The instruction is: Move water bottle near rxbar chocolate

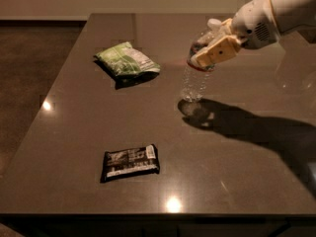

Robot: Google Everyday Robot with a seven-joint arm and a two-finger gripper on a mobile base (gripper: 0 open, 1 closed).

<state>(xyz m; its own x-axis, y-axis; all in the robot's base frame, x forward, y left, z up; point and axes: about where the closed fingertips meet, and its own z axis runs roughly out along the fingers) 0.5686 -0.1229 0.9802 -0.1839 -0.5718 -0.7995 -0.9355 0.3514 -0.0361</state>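
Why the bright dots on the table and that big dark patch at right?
Camera view: the bright dots are lamp glare on the glossy table, one near the rxbar chocolate; the dark patch is the arm's shadow, below the gripper holding the water bottle.
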